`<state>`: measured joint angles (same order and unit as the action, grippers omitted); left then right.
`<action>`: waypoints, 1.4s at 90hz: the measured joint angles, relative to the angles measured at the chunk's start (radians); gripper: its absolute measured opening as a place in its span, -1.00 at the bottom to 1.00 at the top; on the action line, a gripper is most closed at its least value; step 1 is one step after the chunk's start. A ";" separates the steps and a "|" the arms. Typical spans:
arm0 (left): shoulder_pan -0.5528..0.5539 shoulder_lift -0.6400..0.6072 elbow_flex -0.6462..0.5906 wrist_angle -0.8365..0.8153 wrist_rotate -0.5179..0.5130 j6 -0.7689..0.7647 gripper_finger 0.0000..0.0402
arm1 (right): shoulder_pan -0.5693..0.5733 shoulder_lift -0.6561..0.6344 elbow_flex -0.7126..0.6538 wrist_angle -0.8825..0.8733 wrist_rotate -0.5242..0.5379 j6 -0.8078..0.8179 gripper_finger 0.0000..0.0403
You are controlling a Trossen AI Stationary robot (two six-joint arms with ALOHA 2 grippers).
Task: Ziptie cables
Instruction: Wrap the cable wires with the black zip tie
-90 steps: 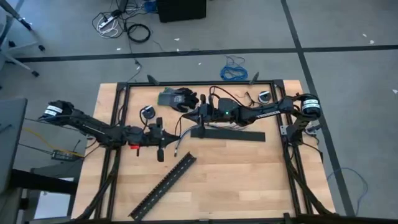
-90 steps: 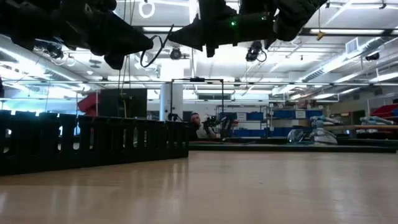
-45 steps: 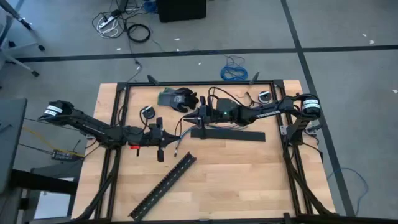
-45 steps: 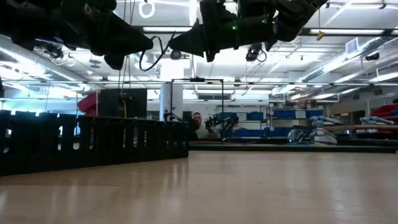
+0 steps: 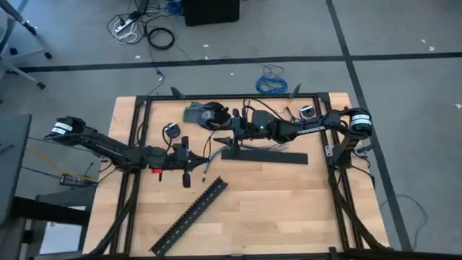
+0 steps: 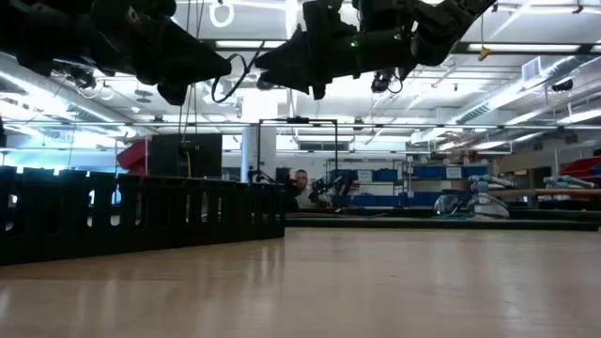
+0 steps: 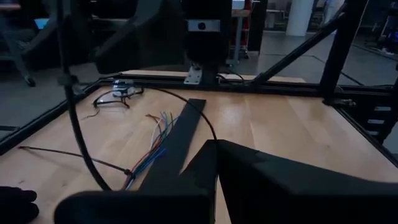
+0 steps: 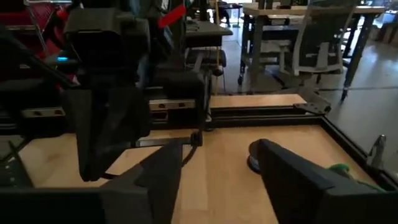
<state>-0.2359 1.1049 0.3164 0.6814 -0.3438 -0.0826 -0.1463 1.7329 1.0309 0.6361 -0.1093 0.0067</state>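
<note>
Risk assessment: the cables (image 7: pixel 151 149) are lying loose on the table (image 5: pixel 289 202), fanned along the edge of a black strip (image 5: pixel 263 157) near the far rail, with a thin dark tie (image 7: pixel 74 155) running out from the bundle. Being thin and floppy, they are likely to splay or slide if a gripper drags across them, and a tie looped round only some of the wires would leave the bundle half bound. The two arms are also working close together above mid-table, so a careless reach could knock one against the other or push the strip over the wires.

Pincer state: the right gripper (image 8: pixel 221 158) is hanging in the air over the far middle of the table, its fingers spread apart with nothing between them; bare wood is showing through the gap. The left gripper (image 5: pixel 186 165) is hovering over the table's left-centre, facing the cables; whether its fingers are parted or pressed together cannot be told. Neither gripper is touching the cables. A second black strip (image 5: pixel 189 216) is lying diagonally nearer the front edge.
</note>
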 joint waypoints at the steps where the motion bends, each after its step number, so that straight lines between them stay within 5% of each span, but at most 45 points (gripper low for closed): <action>1: 0.000 0.000 0.000 0.000 0.000 0.000 -1.00 | 0.000 0.000 0.000 0.002 0.000 0.000 0.10; 23: 0.000 0.000 0.000 0.001 0.000 0.000 -1.00 | 0.001 0.000 0.000 0.073 0.001 -0.001 0.17; 73: 0.000 0.000 0.000 0.000 -0.002 -0.004 -1.00 | 0.000 0.000 0.000 0.064 0.003 -0.011 -0.03; 126: 0.000 0.000 0.000 -0.027 -0.152 0.001 -1.00 | -0.045 0.000 0.000 -0.100 0.003 -0.019 0.03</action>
<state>-0.2357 1.1051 0.3161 0.6548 -0.4957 -0.0813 -0.1917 1.7329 1.0308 0.5362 -0.1059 -0.0124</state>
